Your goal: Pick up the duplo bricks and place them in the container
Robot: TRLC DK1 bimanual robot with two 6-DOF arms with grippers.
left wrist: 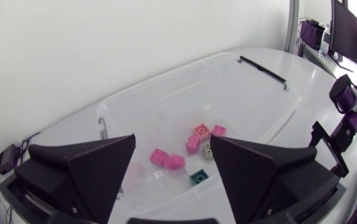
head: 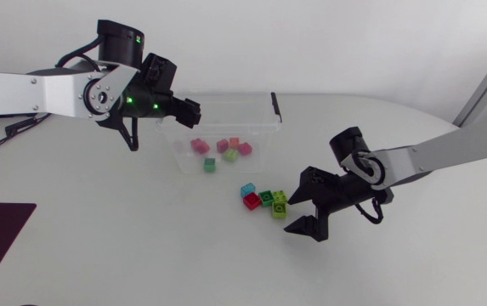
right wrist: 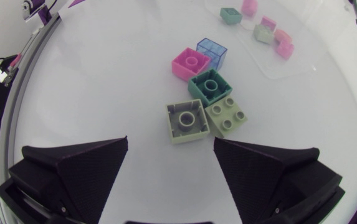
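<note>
Bricks in two groups: several pink and green ones (head: 223, 146) lie inside the clear container (head: 264, 127); five loose bricks (head: 264, 200) sit clustered on the worktop (head: 99, 255) near it: red, blue, dark green, two pale green. Left pincer (head: 197, 112) released, empty, hovering over the container's rim. Right pincer (head: 297, 211) released, empty, just beside the cluster with the pale green pair nearest, not touching.

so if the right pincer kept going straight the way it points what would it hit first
Probably the pale green brick, lying nearest ahead of the right pincer; a lime brick lies beside it. Depth is unclear, so it might pass over.
</note>
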